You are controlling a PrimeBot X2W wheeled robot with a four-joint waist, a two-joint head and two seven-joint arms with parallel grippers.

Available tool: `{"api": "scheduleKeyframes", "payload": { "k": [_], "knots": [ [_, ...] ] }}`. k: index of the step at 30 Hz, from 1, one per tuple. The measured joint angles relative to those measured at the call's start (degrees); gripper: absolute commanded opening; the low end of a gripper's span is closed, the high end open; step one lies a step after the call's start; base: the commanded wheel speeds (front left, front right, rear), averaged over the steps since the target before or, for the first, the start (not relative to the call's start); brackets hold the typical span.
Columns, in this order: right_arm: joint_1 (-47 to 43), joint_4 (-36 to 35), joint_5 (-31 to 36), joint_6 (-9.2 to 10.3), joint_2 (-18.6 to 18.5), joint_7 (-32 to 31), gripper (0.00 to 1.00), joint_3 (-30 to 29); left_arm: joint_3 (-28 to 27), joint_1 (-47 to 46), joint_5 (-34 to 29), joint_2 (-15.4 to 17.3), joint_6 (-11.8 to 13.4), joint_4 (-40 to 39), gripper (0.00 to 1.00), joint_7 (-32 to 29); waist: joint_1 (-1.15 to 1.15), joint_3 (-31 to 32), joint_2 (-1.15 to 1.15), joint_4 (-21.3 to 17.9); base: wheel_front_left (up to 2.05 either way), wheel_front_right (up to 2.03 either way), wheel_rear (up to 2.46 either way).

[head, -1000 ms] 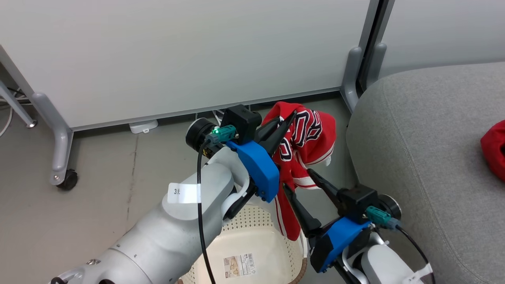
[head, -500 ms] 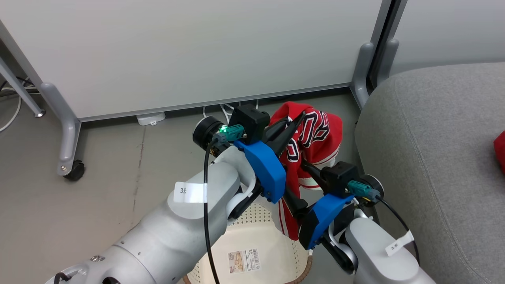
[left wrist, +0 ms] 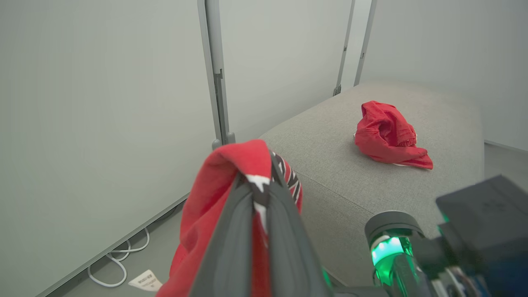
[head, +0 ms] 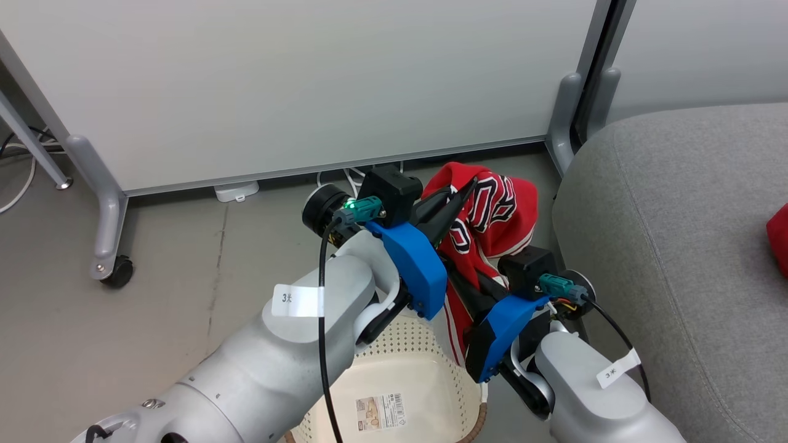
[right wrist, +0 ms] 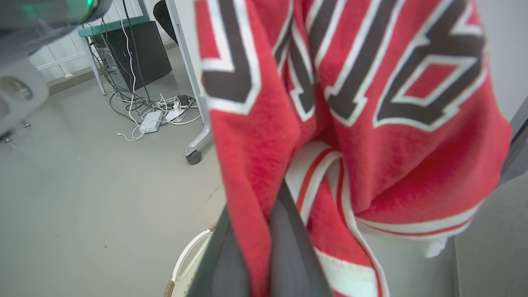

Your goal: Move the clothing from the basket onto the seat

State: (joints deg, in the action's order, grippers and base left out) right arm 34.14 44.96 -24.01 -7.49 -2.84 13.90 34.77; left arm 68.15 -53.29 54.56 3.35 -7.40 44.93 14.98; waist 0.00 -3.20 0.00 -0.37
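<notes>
A red jersey (head: 492,215) with dark white-outlined letters hangs above the cream basket (head: 425,375). My left gripper (head: 468,187) is shut on the jersey's top fold, and the pinch shows close up in the left wrist view (left wrist: 260,181). My right gripper (head: 465,280) is shut on the lower striped part, with red cloth pinched between its fingers (right wrist: 255,206). The jersey (right wrist: 371,103) fills most of the right wrist view. A second red garment (left wrist: 387,136) lies bunched on the grey seat (left wrist: 350,185); its edge (head: 779,240) shows at the right of the head view on the seat (head: 677,246).
White partition panels on grey wheeled legs (head: 111,246) stand behind the basket. A power strip and cables (right wrist: 152,119) lie on the floor. The basket's white handle (right wrist: 185,255) sits just under my right gripper. The seat's rounded edge is close to the right arm.
My right gripper has moved up and left to the hanging jersey and closed on its lower part. The left gripper keeps its hold. The head camera has shifted slightly.
</notes>
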Motion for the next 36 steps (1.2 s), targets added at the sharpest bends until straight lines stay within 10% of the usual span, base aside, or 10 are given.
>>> {"api": "scheduleKeyframes", "payload": {
  "k": [13,15,16,36],
  "knots": [
    [0.9,2.0,-2.0,0.0,0.0,1.0,0.0,2.0,0.0,0.4,0.3,0.2,0.0,0.2,0.02,0.0,0.0,0.9,0.0,-0.7,0.0,0.0,0.0],
    [1.0,2.1,-2.2,0.0,0.0,1.0,0.0,2.2,-0.2,0.5,0.4,0.2,0.0,0.2,0.85,0.0,0.0,1.0,0.0,-0.8,0.0,0.0,0.0],
    [1.0,2.2,-2.2,0.0,0.0,1.1,0.0,2.3,-0.3,0.5,0.4,0.2,0.0,0.1,1.0,0.0,0.0,1.0,0.0,-0.8,0.0,0.0,0.0],
    [1.4,2.1,-2.0,0.0,0.0,1.1,0.0,1.6,-8.2,4.1,-4.4,2.5,0.1,-3.1,1.0,0.0,0.0,0.8,0.0,-1.3,0.0,0.0,0.0]
  ]
}}
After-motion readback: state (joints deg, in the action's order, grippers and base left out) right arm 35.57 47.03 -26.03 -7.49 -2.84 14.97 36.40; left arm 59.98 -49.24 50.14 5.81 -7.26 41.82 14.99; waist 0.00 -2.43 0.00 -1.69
